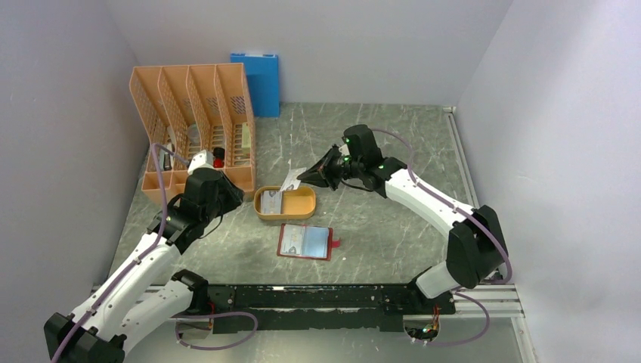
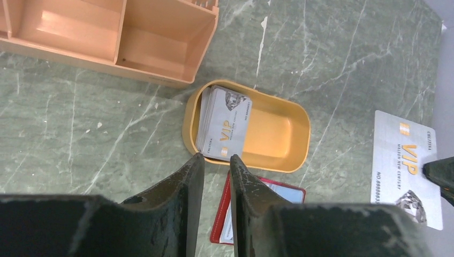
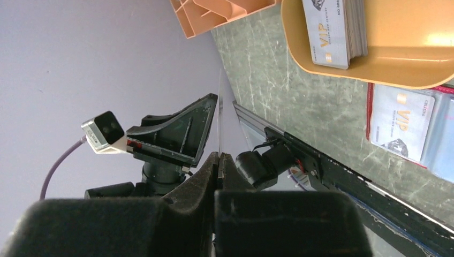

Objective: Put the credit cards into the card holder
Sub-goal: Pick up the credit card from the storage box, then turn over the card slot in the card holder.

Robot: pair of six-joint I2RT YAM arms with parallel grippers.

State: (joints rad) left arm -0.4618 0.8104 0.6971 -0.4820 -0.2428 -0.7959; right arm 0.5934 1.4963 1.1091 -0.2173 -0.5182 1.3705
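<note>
My right gripper (image 1: pixel 302 178) is shut on one grey credit card (image 1: pixel 292 180) and holds it in the air over the back edge of the orange oval tray (image 1: pixel 302 214). The right wrist view shows this card edge-on (image 3: pixel 220 118) between the closed jaws (image 3: pixel 219 158). In the left wrist view it is at the right (image 2: pixel 407 166). A stack of cards (image 2: pixel 225 123) lies in the tray's left end. The dark red card holder (image 1: pixel 305 242) lies open in front of the tray, with one card (image 3: pixel 401 120) on its left half. My left gripper (image 2: pixel 217 158) is narrowly open and empty, just left of the tray.
An orange file organiser (image 1: pixel 193 121) stands at the back left, close behind my left arm. A blue folder (image 1: pixel 257 79) leans on the back wall. A black rail (image 1: pixel 325 299) runs along the near edge.
</note>
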